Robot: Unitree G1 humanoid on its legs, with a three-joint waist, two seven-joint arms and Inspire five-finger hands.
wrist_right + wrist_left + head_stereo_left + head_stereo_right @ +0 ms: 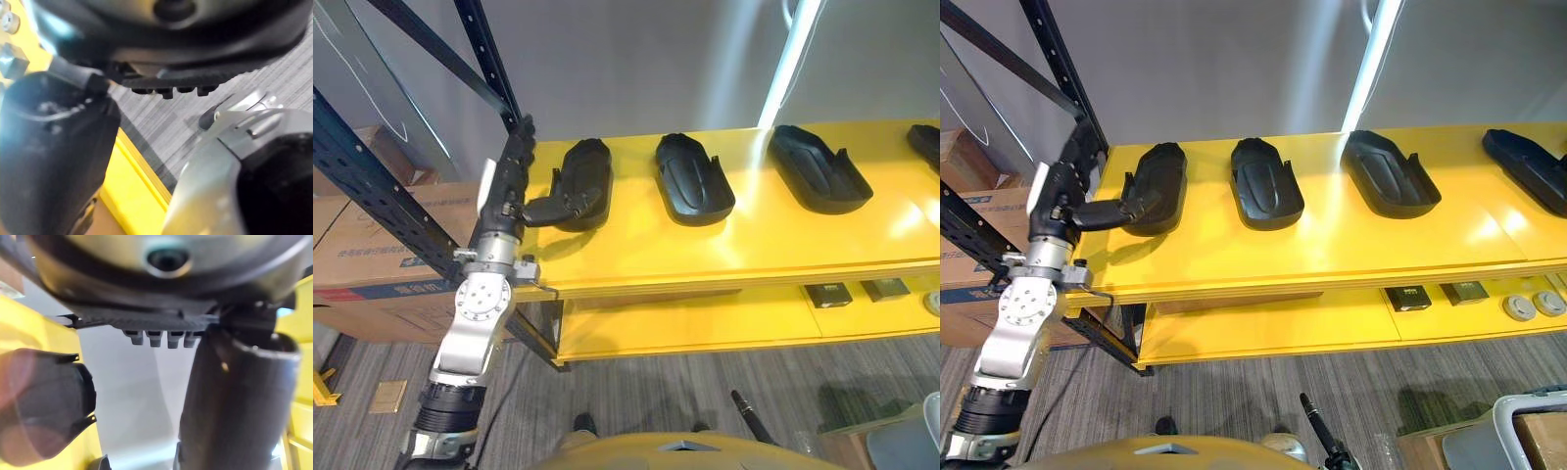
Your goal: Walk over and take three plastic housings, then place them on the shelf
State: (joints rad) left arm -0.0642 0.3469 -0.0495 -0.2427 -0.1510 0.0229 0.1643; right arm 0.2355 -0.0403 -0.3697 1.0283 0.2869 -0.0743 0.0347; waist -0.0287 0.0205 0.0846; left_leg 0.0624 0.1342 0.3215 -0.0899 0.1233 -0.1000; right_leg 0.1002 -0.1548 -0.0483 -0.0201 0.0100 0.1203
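Right now: dark blue rack post with slanted braces at left end of yellow shelf, right beside left arm. Cardboard boxes stacked behind post. Lower shelf board with two small dark boxes side by side and two round grey parts at far right. Grey carpet floor below, grey bin at lower right, grey wall behind with bright light strip.

Four black plastic housings in a row on top of shelf, apart from each other, all resting flat:
- leftmost housing
- second housing, hollow side up, raised walls
- third housing, hollow side up, raised walls
- fourth housing at right edge, partly cut off

All long, shoe-shaped, slightly glossy shells.

Left hand at left end of shelf, fingers straight, lying up along post, holding nothing. Thumb sticking out sideways to near end of leftmost housing; cannot tell whether touching.

Right hand low over floor; cannot tell its state.
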